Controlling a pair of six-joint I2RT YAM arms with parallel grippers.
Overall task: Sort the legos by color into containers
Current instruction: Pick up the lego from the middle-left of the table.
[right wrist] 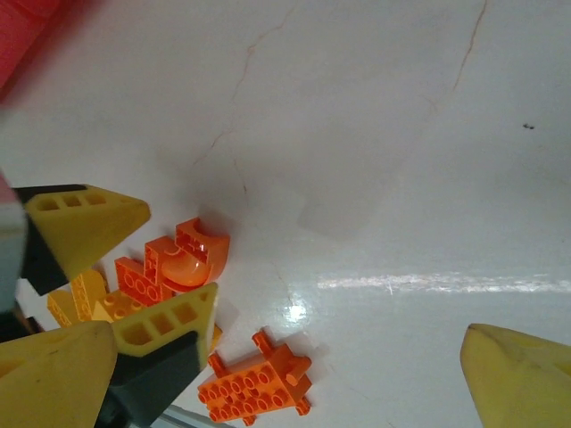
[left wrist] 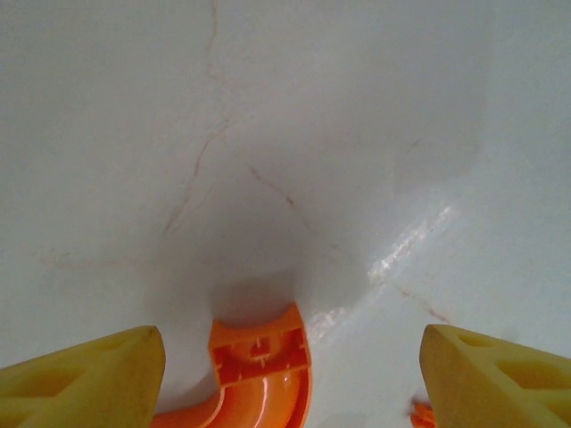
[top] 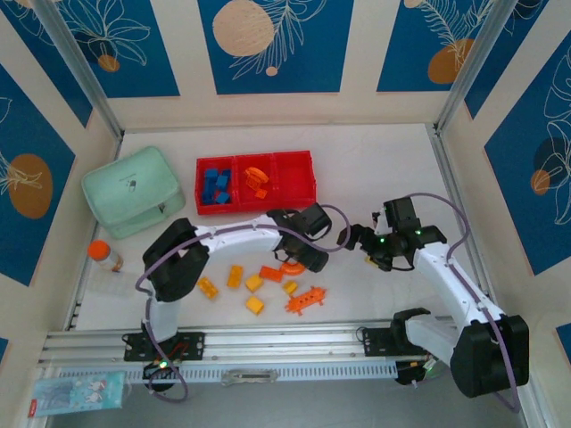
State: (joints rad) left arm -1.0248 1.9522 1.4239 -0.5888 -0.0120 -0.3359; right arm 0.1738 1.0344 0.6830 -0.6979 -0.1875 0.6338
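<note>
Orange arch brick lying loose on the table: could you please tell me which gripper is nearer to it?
Left. The left gripper straddles the orange arch brick, one finger each side. The right gripper hangs open off to its right, apart.

Bright, even overhead light washes the table near white. In my left wrist view a soft grey shadow lies above the arch, glare streaks right of it. My right wrist view has a glare band; its tray corner is blurred
</note>
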